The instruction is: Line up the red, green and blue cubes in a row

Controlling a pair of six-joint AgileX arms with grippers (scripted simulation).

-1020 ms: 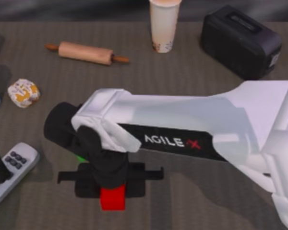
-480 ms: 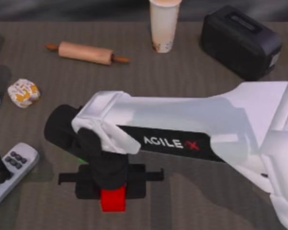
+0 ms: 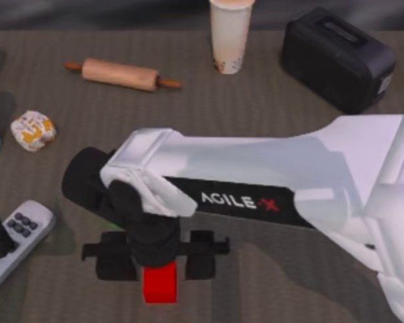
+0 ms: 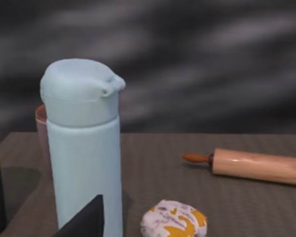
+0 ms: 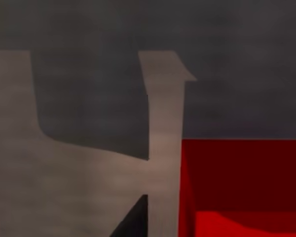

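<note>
Red cube (image 3: 160, 282) | between right gripper (image 3: 160, 259) fingers | gripper spread, apparently clear

We count 1 red cube (image 3: 160, 282), 1 rolling pin (image 3: 120, 74), 1 paper cup (image 3: 230, 35), 1 black case (image 3: 337, 58), 1 remote (image 3: 17, 237), 1 pale-blue bottle (image 4: 84, 148) and 1 speckled bun (image 3: 33, 130).

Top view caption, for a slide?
Right gripper open above the red cube on the table; left arm parked.
</note>
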